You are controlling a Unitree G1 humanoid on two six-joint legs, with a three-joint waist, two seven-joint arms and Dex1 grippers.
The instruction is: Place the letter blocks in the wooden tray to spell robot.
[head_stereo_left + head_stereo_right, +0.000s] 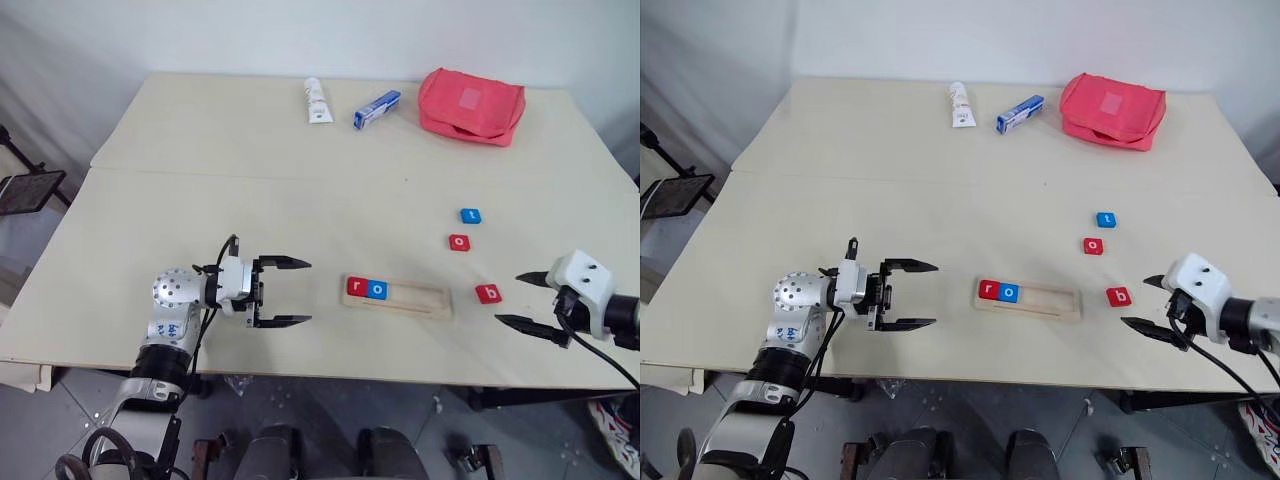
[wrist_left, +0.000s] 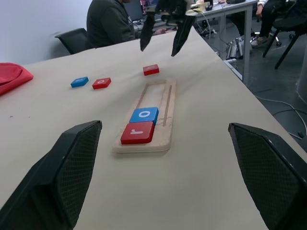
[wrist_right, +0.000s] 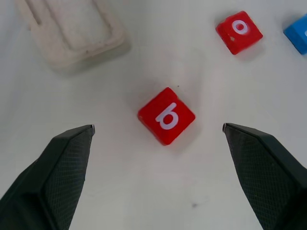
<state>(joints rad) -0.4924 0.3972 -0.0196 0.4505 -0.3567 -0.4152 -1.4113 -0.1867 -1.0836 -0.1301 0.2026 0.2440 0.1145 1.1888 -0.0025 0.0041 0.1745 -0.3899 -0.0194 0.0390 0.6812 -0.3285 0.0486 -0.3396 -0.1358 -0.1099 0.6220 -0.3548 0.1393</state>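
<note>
The wooden tray [image 1: 420, 300] lies near the table's front edge with a red "r" block [image 1: 357, 287] and a blue "o" block [image 1: 377, 290] side by side at its left end. Right of the tray lies a red "b" block [image 1: 488, 293], with a red "o" block [image 1: 459, 242] and a blue "t" block [image 1: 470, 215] farther back. My right gripper [image 1: 522, 300] hangs open just right of the "b" block, holding nothing; the "b" block [image 3: 166, 115] lies just beyond its fingertips. My left gripper [image 1: 300, 292] stands open left of the tray, empty.
At the back of the table lie a white tube [image 1: 316, 100], a blue-and-white box [image 1: 376, 109] and a red pouch [image 1: 471, 105]. A seam runs across the tabletop. In the left wrist view a seated person [image 2: 110, 21] and desks stand beyond the table.
</note>
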